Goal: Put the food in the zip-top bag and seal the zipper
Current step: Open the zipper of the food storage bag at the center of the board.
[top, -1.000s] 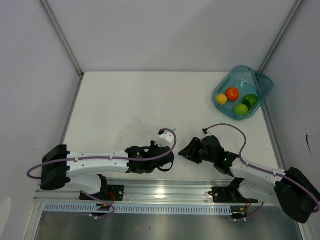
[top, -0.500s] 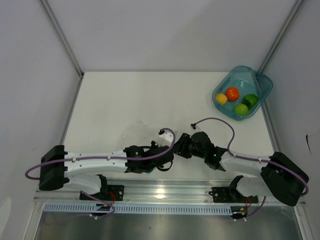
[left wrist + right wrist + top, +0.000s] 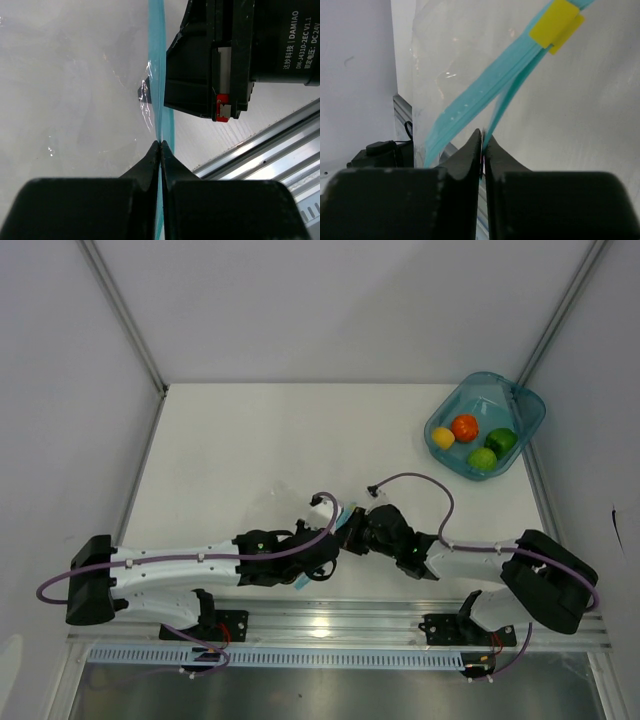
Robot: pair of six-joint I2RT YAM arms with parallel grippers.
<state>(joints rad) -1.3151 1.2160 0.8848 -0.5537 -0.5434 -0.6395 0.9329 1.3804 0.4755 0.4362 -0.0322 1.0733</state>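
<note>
The clear zip-top bag (image 3: pixel 275 502) lies near the front edge of the table, between my two grippers. My left gripper (image 3: pixel 160 143) is shut on its teal zipper (image 3: pixel 158 60), which runs straight up from the fingertips. My right gripper (image 3: pixel 483 135) is shut on one lip of the zipper (image 3: pixel 507 102); the other lip (image 3: pixel 470 102) splits off to the left. A yellow tab (image 3: pixel 557 22) sits at the strip's far end. From above, both grippers (image 3: pixel 322 548) (image 3: pixel 350 533) meet at the bag's mouth. The food, yellow (image 3: pixel 443 437), orange-red (image 3: pixel 464 427), light green (image 3: pixel 483 458) and dark green (image 3: pixel 500 440), lies far right.
The four fruits sit in a translucent teal bowl (image 3: pixel 524 405) at the table's back right corner. An aluminium rail (image 3: pixel 330 625) runs along the near edge behind the arm bases. The right gripper's black body (image 3: pixel 225 55) fills the left wrist view's upper right.
My right gripper has swung left to the left gripper and closed on the bag's teal strip. The left arm shifted slightly left, still holding the zipper.
</note>
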